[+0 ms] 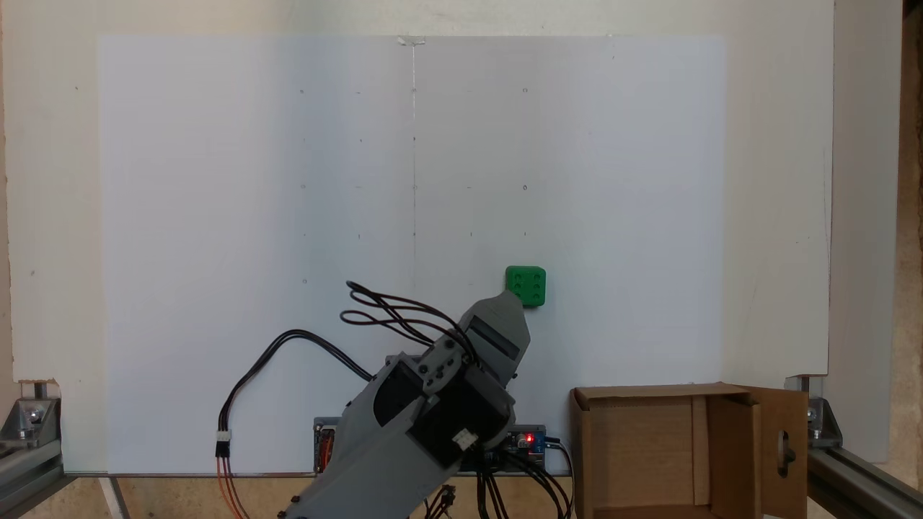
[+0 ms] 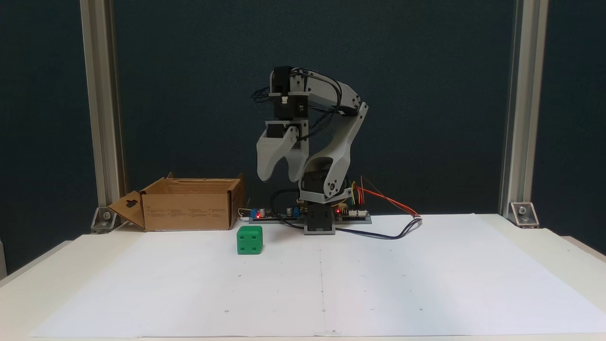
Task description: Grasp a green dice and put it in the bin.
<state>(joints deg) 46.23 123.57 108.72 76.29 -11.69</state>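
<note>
White paper sheet [image 1: 288, 216] covers a pale table [image 2: 544, 237] before a dark backdrop, framed by two aluminium posts [image 2: 99, 109]. At the table's far edge in a fixed view [image 2: 326, 222], a grey Koch arm [image 2: 331, 156] stands folded on its base, its gripper [image 2: 279, 177] hanging high above the sheet with the two pale jaws spread apart and nothing between them. The green dice [image 2: 249, 239] sits on the paper, below the gripper at about seven o'clock and well clear of the fingertips; in the view from above, the dice [image 1: 528, 282] lies at one o'clock from the arm's wrist, the gripper tip [image 1: 505, 303] overlapping its lower left corner. The cardboard bin [image 2: 189, 203] stands open at the table's back edge, at ten o'clock from the dice, one flap with a cut-out hole [image 1: 784, 450] folded outward. Black cables [image 1: 288, 353] loop from the arm, and red lights glow on the controller board [image 2: 348, 214].
</note>
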